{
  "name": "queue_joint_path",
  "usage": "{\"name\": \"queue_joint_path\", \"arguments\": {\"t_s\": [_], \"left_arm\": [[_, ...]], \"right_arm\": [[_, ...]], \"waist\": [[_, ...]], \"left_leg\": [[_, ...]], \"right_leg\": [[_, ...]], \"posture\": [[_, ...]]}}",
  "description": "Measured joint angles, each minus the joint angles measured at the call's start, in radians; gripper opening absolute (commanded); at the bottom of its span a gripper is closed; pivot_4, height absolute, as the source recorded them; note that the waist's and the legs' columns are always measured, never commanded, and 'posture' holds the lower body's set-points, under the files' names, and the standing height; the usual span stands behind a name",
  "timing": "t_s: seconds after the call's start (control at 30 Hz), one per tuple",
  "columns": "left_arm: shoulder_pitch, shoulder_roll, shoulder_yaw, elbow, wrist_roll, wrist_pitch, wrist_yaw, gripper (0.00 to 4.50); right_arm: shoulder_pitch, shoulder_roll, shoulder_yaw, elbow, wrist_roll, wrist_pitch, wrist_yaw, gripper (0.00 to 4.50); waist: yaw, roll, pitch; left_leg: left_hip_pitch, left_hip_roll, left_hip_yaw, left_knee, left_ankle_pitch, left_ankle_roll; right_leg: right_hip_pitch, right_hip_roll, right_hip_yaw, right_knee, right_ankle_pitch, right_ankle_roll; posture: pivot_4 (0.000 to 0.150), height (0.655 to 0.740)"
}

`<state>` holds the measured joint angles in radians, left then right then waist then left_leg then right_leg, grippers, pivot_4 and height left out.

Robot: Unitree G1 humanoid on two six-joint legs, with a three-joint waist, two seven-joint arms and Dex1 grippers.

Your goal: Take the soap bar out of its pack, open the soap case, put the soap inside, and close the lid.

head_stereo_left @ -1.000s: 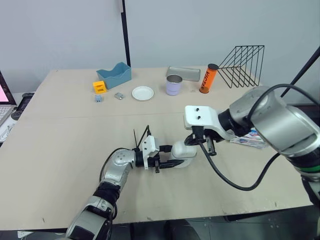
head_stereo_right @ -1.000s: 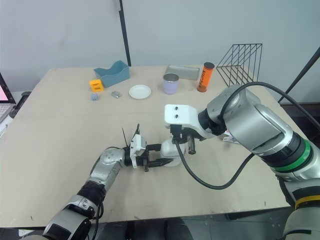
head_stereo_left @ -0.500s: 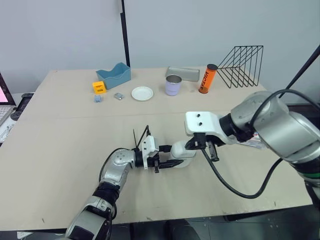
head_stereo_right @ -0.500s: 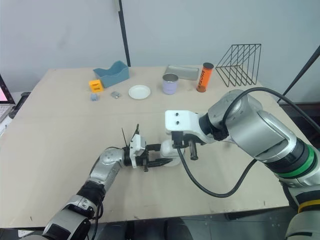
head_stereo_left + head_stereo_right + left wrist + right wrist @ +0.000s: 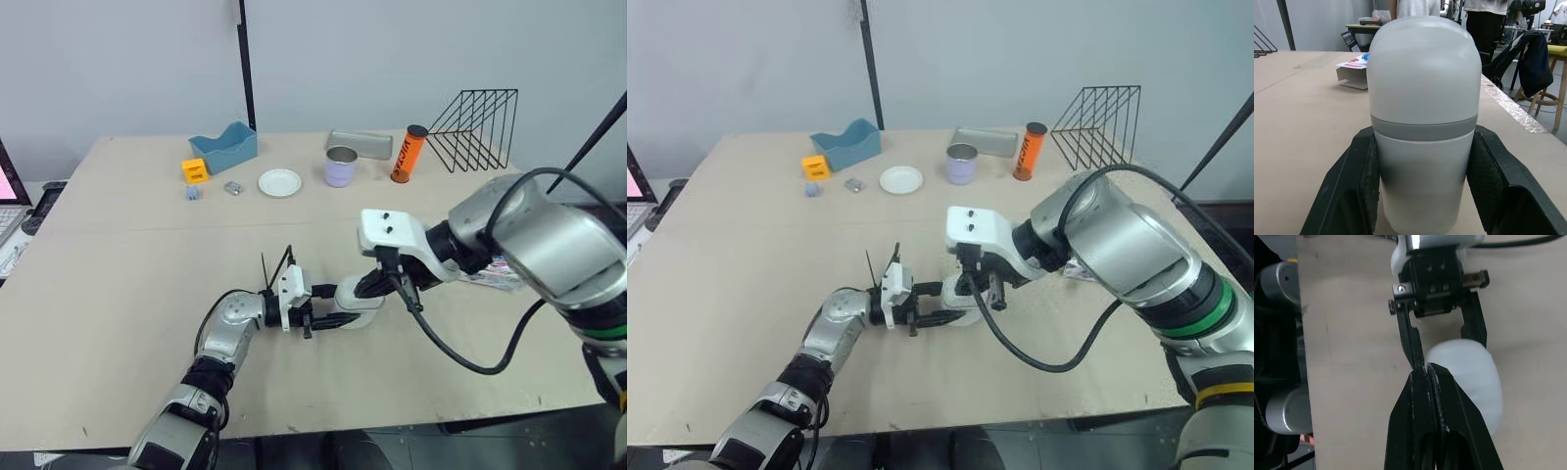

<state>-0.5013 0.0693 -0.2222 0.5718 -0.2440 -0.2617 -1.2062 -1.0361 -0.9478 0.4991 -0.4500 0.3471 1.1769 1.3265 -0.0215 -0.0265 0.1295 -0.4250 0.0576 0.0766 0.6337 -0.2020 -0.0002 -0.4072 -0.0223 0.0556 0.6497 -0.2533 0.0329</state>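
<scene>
White soap case [image 5: 1422, 122] sits clamped in the left jaws; from the right wrist we see the right jaws pressed together.

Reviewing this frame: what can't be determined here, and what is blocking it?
Whether soap is inside: the soap case is opaque with its lid on, left wrist view.
The soap pack sits mostly behind the right arm in the eye views; opened or empty is unclear.
The right gripper is shut over the case in its wrist view; whether it touches is unclear.
The small grey item near the plate is too small to identify.
</scene>
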Motion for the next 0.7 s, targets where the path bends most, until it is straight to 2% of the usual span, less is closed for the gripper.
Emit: {"name": "queue_joint_path", "arguments": {"t_s": [0.3, 0.7], "left_arm": [[0.001, 0.000, 0.000, -0.002, 0.000, 0.002, 0.001, 1.93], [0.001, 0.002, 0.000, -0.002, 0.000, 0.003, 0.002, 1.93]], "right_arm": [[-0.039, 0.042, -0.025, 0.142, 0.019, 0.035, -0.067, 0.03], [0.034, 0.033, 0.013, 0.089, 0.012, -0.007, -0.087, 0.03]], "waist": [[0.000, 0.000, 0.000], [0.000, 0.000, 0.000]], "left_leg": [[0.000, 0.000, 0.000, 0.000, 0.000, 0.000], [0.000, 0.000, 0.000, 0.000, 0.000, 0.000]], "right_leg": [[0.000, 0.000, 0.000, 0.000, 0.000, 0.000], [0.000, 0.000, 0.000, 0.000, 0.000, 0.001]], "posture": [[0.150, 0.7393], [0.150, 0.7393]]}}
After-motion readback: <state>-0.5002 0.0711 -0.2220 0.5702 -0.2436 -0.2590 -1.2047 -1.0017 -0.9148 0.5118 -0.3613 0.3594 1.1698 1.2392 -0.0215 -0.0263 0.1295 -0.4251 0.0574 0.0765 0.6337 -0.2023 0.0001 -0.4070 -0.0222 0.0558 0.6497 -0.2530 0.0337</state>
